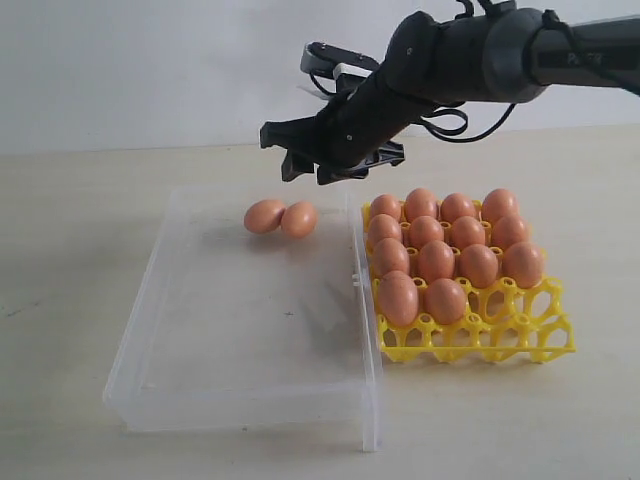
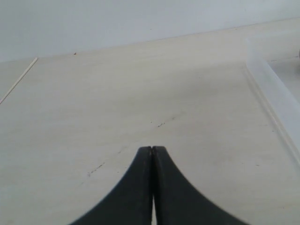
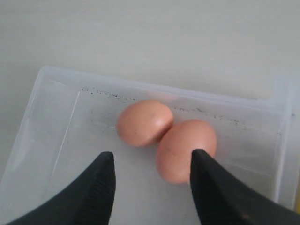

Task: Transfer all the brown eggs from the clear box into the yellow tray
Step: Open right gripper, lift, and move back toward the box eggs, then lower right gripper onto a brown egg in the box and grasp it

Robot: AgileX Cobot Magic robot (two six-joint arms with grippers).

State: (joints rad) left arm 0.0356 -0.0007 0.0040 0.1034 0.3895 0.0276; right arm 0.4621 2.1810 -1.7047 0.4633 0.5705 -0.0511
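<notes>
Two brown eggs (image 1: 281,217) lie touching at the far end of the clear box (image 1: 200,390). In the right wrist view they are one egg (image 3: 144,122) and another egg (image 3: 183,149) side by side. My right gripper (image 1: 305,168) hangs open just above and behind them, its fingertips (image 3: 107,161) apart with nothing between them (image 3: 152,159). The yellow tray (image 1: 480,338) to the right of the box holds several brown eggs (image 1: 437,262); its front row has empty cups. My left gripper (image 2: 153,149) is shut on nothing, over bare table.
The clear box's right wall (image 1: 362,300) stands against the yellow tray. The box's corner (image 2: 269,79) shows at the edge of the left wrist view. The right arm (image 1: 480,55) reaches in from the upper right over the tray.
</notes>
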